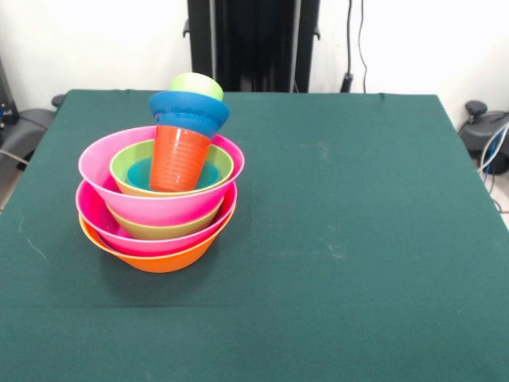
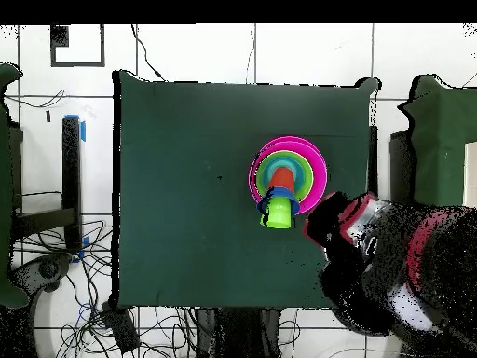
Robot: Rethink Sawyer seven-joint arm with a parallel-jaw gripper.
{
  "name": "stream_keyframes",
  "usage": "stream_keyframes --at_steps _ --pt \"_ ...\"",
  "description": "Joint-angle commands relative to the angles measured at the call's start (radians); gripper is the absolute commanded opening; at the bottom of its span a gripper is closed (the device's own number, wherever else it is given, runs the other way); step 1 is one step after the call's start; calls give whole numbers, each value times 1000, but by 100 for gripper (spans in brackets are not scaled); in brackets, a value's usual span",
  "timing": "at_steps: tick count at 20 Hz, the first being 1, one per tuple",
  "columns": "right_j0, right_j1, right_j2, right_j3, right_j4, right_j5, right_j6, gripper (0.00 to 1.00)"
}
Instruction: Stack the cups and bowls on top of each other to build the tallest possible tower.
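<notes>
- Nearest: bare green table (image 1: 342, 263), then the orange bowl (image 1: 159, 259), left of the table's middle in the front view and bearing the whole tower (image 1: 171, 175).
- Directly above the orange bowl, nested upward: pink bowl (image 1: 119, 231), green bowl (image 1: 163, 229), a second pink bowl (image 1: 147, 203), a second green bowl (image 1: 127, 169), and a light blue bowl (image 1: 139, 171) deep inside that.
- Higher above the orange bowl: orange-red cup (image 1: 179, 159), narrow end down and leaning; dark blue bowl (image 1: 189, 111) seated on its mouth; light green cup (image 1: 197, 85) topmost and tilted.
- Seen from overhead, upper pieces off-centre over the orange bowl, shifted toward the robot's side.
- No loose cups or bowls visible away from the orange bowl, so stacking looks finished or nearly so.
- Beside the orange bowl in the overhead view, not touching: gripper (image 2: 321, 222), too blurred to tell whether apart or together.
- Likely step: clearing away from the tower. Best done by lifting straight up first, then moving sideways away from the orange bowl, slowly.
- Main risk: a brush against the leaning top pieces, likely enough to tip the green cup and blue bowl off.
- Glossy, light plastic throughout: likely slippery and easy to knock over.
</notes>
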Motion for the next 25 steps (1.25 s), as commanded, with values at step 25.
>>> stream_keyframes --at_steps 25 --pt "25 50 35 -382 -236 321 -584 100"
